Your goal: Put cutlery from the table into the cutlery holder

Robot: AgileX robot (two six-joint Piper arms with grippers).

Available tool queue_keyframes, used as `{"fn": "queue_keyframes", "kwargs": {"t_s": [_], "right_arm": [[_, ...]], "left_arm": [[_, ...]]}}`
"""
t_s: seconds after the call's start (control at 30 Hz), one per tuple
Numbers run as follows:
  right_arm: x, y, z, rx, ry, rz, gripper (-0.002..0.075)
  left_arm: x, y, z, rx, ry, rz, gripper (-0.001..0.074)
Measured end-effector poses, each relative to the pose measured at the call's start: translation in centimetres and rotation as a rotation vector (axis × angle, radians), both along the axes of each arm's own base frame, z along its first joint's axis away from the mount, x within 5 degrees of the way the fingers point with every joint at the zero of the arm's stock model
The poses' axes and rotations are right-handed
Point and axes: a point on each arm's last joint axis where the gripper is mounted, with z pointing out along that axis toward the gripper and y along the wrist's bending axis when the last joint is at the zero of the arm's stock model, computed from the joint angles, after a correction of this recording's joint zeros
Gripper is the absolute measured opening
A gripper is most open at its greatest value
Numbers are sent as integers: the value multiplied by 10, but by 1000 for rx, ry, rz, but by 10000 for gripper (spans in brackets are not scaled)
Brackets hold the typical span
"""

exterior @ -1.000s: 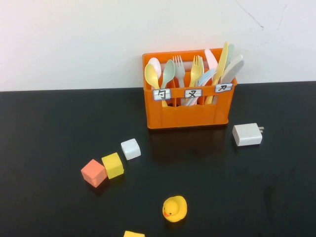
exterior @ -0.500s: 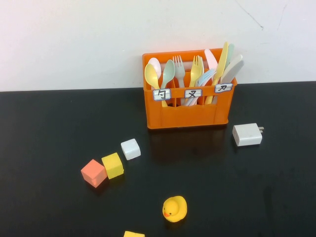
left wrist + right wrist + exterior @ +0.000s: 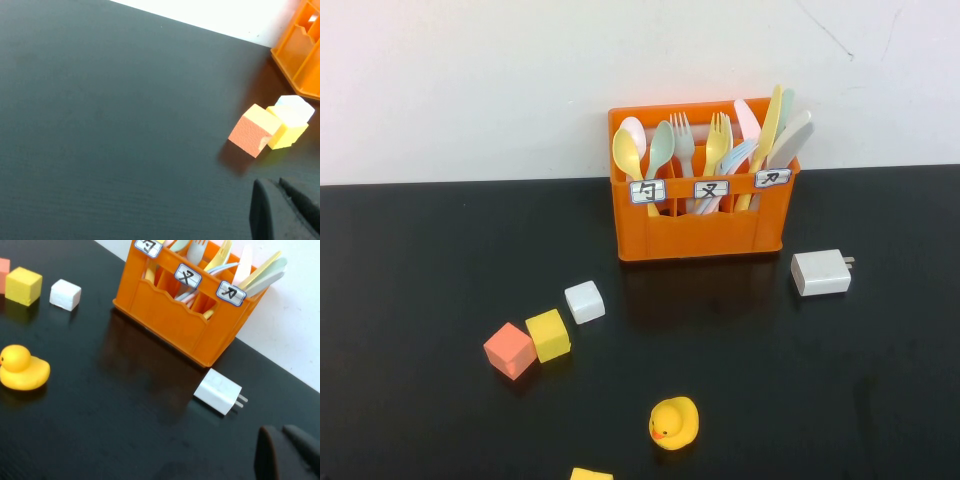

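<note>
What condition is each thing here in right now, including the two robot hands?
cutlery holder: upright, all three compartments filled
cutlery: standing in the holder, none on the table
duck: upright
charger: lying flat, unplugged
left end effector: shut, empty, above the table
right end effector: shut, empty, high above the table

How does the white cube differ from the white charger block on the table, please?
The white cube is smaller and plain-sided; the white charger block is larger, flatter and has metal prongs. The cube lies left of the orange cutlery holder, near the yellow cube; the charger lies to its right, alone. Both are white and rest on the black table.
</note>
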Motion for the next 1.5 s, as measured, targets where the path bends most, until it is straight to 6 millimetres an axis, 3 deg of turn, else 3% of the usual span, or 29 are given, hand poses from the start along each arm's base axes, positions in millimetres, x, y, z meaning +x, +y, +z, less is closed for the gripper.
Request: {"fn": "queue_keyframes", "kwargs": {"t_s": [0.23, 0.6, 1.5], "right_arm": [[0, 0, 0, 0, 0, 0, -2], [0, 0, 0, 0, 0, 0, -2], [0, 0, 0, 2, -4, 0, -2]], "left_arm": [[0, 0, 0, -6, 1, -1, -1], [0, 0, 0, 203, -20, -60, -1], [0, 0, 0, 206, -18, -62, -1]]}}
